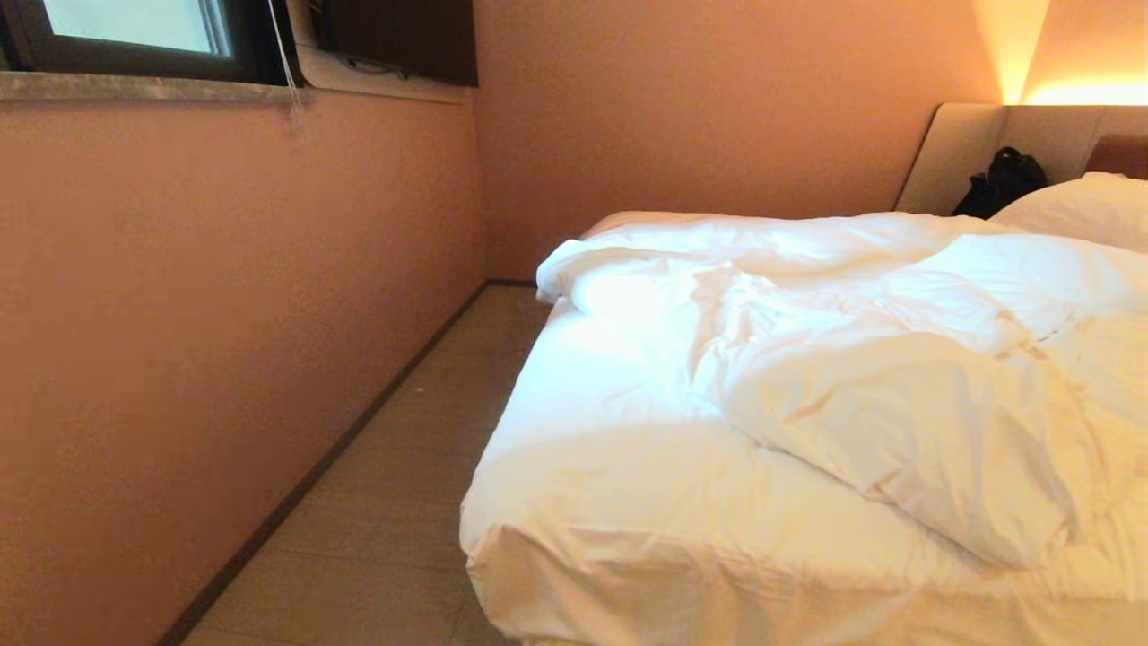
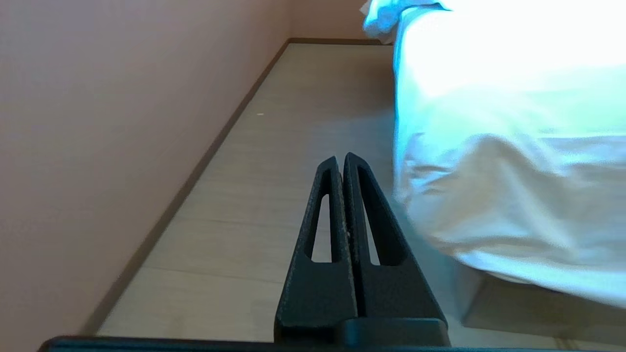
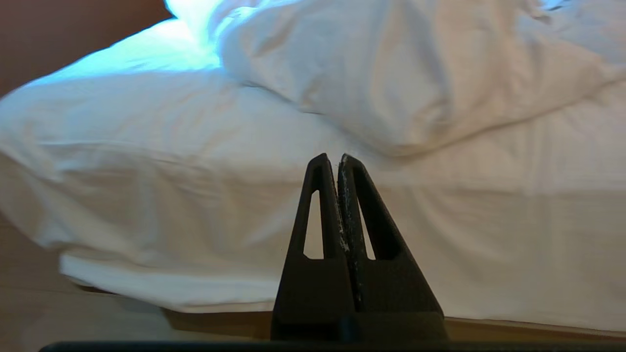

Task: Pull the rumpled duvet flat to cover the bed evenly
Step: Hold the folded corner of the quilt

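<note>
We list: a strip of bare floor (image 1: 395,484) between wall (image 1: 224,341) and bed (image 1: 628,538), whose near corner is uncovered. Duvet (image 1: 897,395): bunched in folds across the middle of the bed, short of the foot edge. Left tool (image 2: 341,159): clenched, empty, held level above mattress height, facing the floor strip beside the bed. Right tool (image 3: 331,159): clenched, empty, facing the bed's side. Pillow (image 1: 1085,206) and black bag (image 1: 1004,179) at the headboard (image 1: 960,152).
</note>
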Robot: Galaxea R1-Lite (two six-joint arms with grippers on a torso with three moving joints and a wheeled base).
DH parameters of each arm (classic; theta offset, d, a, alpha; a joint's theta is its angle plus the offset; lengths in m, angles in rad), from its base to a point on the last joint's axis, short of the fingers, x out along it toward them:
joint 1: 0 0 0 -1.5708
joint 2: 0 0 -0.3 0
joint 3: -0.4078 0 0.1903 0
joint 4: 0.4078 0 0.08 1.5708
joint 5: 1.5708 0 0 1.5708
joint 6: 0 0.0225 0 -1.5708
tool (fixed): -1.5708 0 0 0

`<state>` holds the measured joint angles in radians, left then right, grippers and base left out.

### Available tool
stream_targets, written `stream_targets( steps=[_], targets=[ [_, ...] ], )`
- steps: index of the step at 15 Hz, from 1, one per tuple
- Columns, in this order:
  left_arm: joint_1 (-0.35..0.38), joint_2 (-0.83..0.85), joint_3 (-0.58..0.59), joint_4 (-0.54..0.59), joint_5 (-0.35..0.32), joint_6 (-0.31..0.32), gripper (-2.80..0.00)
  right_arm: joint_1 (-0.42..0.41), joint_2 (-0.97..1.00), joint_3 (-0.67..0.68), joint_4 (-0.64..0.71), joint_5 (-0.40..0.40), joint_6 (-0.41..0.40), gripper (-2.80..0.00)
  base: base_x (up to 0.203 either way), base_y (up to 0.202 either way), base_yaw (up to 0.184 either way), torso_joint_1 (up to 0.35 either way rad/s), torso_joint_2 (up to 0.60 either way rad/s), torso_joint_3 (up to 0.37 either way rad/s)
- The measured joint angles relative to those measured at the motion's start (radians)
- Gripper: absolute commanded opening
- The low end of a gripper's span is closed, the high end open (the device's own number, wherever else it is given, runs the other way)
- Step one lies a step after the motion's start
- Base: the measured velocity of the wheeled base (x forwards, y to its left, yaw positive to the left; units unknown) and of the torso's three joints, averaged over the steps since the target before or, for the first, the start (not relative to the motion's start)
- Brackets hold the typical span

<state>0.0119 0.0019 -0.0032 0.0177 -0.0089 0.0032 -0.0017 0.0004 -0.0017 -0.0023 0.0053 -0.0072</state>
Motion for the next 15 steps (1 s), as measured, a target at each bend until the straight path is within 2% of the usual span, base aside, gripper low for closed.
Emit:
stream_targets(
  steps=[15],
  targets=[
    [0.000, 0.000, 0.000, 0.000, 0.000, 0.000, -2.80, 0.000, 0.000, 0.000, -0.001, 0.000, -0.002, -2.80, 0.000, -0.193, 0.000, 0.003, 0.00, 0.002]
  ],
)
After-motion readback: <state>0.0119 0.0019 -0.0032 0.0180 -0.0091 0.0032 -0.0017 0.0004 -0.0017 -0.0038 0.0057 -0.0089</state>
